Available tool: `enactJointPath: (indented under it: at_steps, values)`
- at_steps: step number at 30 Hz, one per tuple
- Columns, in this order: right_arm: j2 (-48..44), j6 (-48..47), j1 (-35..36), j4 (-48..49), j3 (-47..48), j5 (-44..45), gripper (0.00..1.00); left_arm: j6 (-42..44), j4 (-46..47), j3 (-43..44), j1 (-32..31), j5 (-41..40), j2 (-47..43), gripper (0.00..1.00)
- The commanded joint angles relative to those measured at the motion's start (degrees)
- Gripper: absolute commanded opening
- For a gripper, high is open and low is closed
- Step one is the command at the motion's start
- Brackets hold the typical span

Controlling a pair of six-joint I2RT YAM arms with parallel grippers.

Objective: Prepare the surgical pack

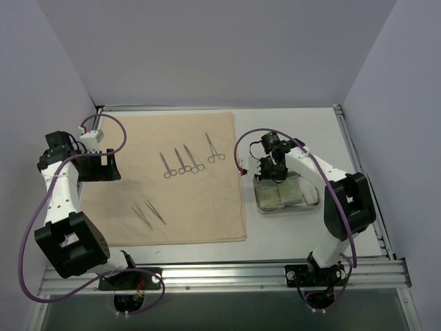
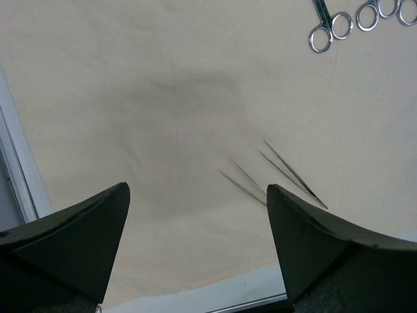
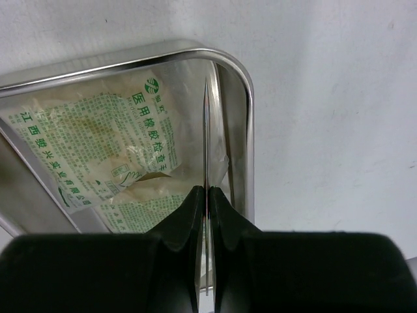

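While the right gripper [image 3: 206, 193] keeps its fingers pressed together on a slim pair of steel tweezers [image 3: 206, 134], the tool's tips point out over the small steel tray [image 3: 242, 85]. Two pale green packets [image 3: 98, 140] with green printing lie in the tray, one partly over the other.

From the top view, the tray [image 1: 313, 201] sits on the white table [image 1: 289, 131] just beside the right edge of the large beige cloth [image 1: 138, 138]. The right gripper [image 1: 267, 169] hangs over the tray's far left part, and the packets [image 1: 282, 193] fill most of its floor.

The cloth lies flat. Four scissor-handled forceps [image 1: 181, 160] rest in a loose row on its far half, ring handles toward the near side, with three close together and the fourth a little to the right. Two other tweezers [image 1: 157, 212] lie side by side on the near left part.

The left gripper [image 1: 103, 167] hovers over the cloth's left edge. In its wrist view the left gripper [image 2: 197, 189] has its fingers spread wide with nothing between them, and the two other tweezers [image 2: 294, 175] lie on the cloth [image 2: 163, 98] near the right finger.
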Motion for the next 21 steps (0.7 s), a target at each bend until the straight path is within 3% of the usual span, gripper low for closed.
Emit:
enactJointPath:
  at_steps: [1, 12, 18, 21]
  values:
    - [1.29, -1.72, -1.34, -0.07, -0.86, -3.28, 0.0, 0.87, -0.51, 2.98, -0.17, -0.17, 0.2, 0.96]
    - [4.11, -1.64, -3.27, 1.16, -2.44, -4.34, 0.0, 0.87, -0.51, 3.24, -0.17, -0.7, 0.02, 0.96]
    - [4.55, -0.41, -3.27, 2.13, -2.61, -3.64, 0.1, 0.52, -0.42, 3.59, -0.17, -0.61, -0.06, 0.96]
    - [4.46, 0.47, -3.27, 2.13, -2.0, -3.2, 0.23, 0.43, -0.42, 3.59, -0.25, -0.7, -0.06, 0.96]
